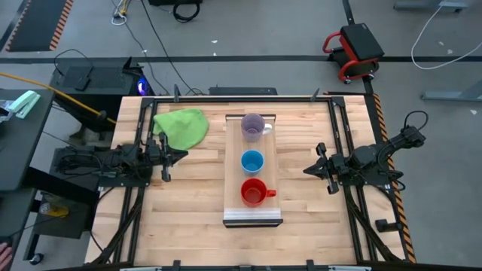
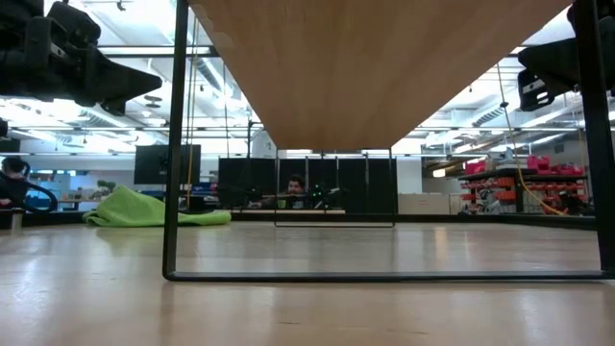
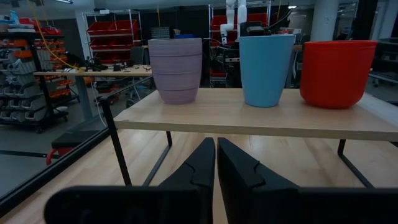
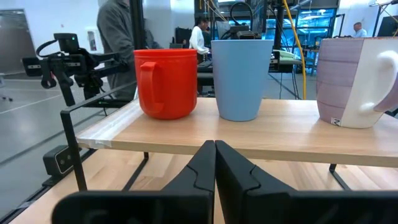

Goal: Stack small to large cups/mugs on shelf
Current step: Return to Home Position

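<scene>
Three cups stand upright in a row on the raised shelf: a purple mug at the far end, a blue cup in the middle, a red mug at the near end. They also show in the left wrist view: purple mug, blue cup, red mug. My left gripper is shut and empty left of the shelf. My right gripper is shut and empty right of it.
A crumpled green cloth lies on the table at the far left, beside the shelf. The shelf stands on thin black metal legs. People show in the room behind the table.
</scene>
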{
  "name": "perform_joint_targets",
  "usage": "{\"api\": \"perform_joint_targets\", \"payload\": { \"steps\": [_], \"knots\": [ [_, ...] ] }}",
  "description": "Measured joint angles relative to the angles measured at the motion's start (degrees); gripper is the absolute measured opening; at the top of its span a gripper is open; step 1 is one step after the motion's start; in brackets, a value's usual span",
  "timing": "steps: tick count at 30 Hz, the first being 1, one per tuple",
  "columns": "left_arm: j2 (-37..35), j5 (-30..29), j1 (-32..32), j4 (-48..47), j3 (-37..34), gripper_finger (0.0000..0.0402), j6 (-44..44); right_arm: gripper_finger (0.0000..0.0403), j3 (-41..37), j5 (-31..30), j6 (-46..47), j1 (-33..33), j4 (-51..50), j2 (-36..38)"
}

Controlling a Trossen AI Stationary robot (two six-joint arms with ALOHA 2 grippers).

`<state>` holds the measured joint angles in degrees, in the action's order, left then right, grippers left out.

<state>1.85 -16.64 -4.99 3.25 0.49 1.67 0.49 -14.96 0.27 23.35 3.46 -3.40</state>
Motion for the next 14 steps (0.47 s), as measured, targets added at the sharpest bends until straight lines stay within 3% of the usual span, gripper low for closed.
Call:
{"api": "perform_joint_targets", "payload": {
  "steps": [14],
  "knots": [
    [0.0,0.0,0.0,0.0,0.0,0.0033,0.0,0.0016,0.0,0.0,0.0,0.0,0.0,0.0]
  ]
}}
